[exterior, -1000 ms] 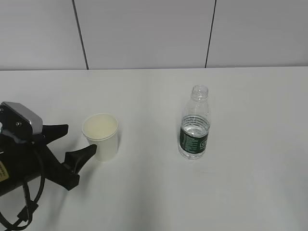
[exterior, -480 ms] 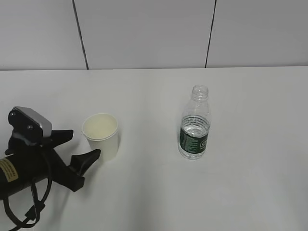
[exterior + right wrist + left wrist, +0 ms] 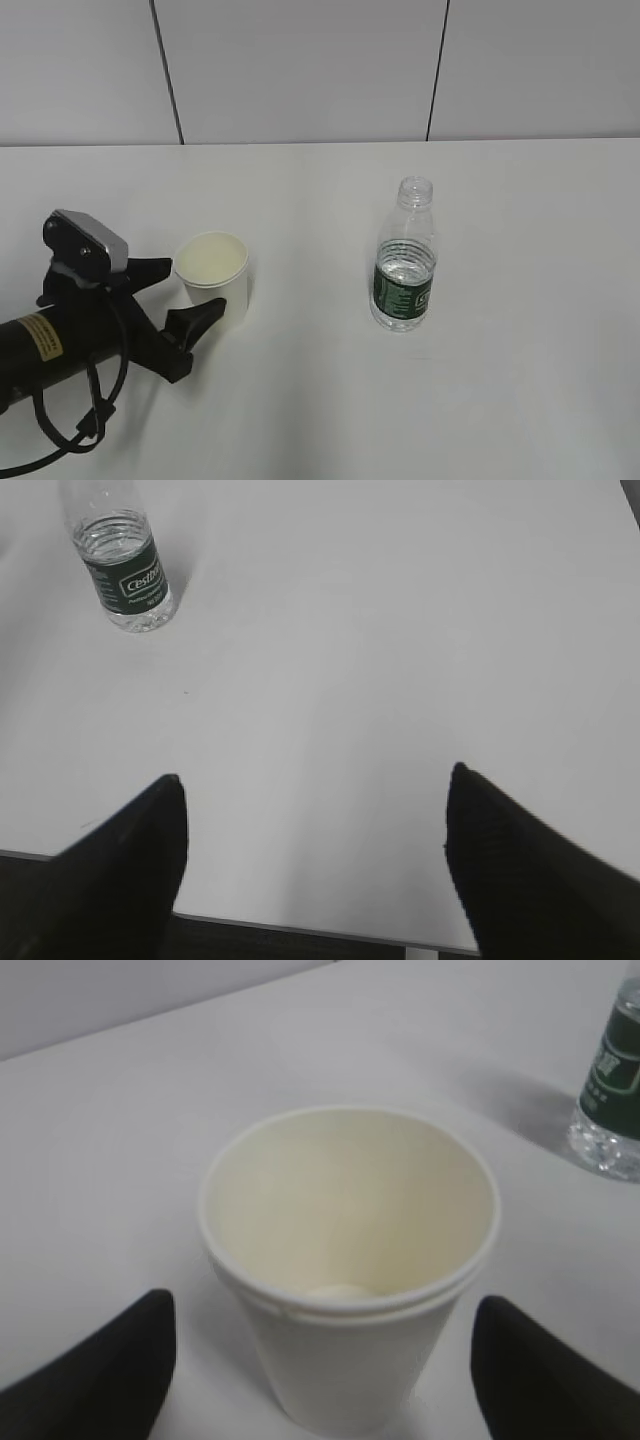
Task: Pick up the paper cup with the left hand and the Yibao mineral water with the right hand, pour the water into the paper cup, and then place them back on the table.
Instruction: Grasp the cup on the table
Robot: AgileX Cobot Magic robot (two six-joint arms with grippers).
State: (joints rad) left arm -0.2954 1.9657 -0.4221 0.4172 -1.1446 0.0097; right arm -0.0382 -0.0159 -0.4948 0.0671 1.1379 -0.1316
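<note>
Left hand (image 3: 172, 292) low at the left edge of the white table (image 3: 520, 400), yellow label on the black arm, fingers spread and flanking the paper cup (image 3: 214, 279), near finger tip right at the cup's side, contact impossible to call. Cup upright and resting on the table, nothing inside that can be made out. Yibao mineral water (image 3: 405, 258) standing upright well to the right, capless, green label band, a little water showing inside.
</note>
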